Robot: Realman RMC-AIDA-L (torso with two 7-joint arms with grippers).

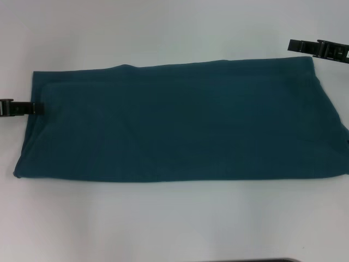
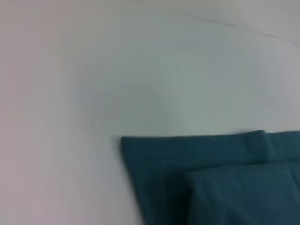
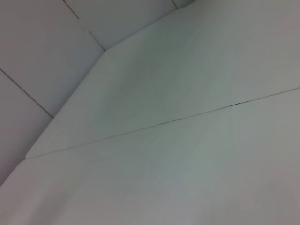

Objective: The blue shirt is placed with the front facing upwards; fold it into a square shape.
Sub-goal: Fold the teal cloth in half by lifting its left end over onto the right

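Note:
The blue shirt [image 1: 180,120] lies flat on the white table [image 1: 163,224] as a long, wide teal band with its plain side up; no lettering or collar shows. My left gripper [image 1: 38,108] reaches in low from the left, and its tip meets the shirt's left edge. My right gripper [image 1: 294,46] hovers by the shirt's far right corner, just beyond the cloth. In the left wrist view, a corner of the shirt [image 2: 211,183] shows stacked layers. The right wrist view holds bare table [image 3: 187,154] and the tiles beyond its edge.
White tabletop surrounds the shirt on the near and far sides. A seam [image 3: 187,118] runs across the table, and its far edge with floor tiles [image 3: 37,56] shows beyond. A dark strip [image 1: 251,260] sits at the near edge.

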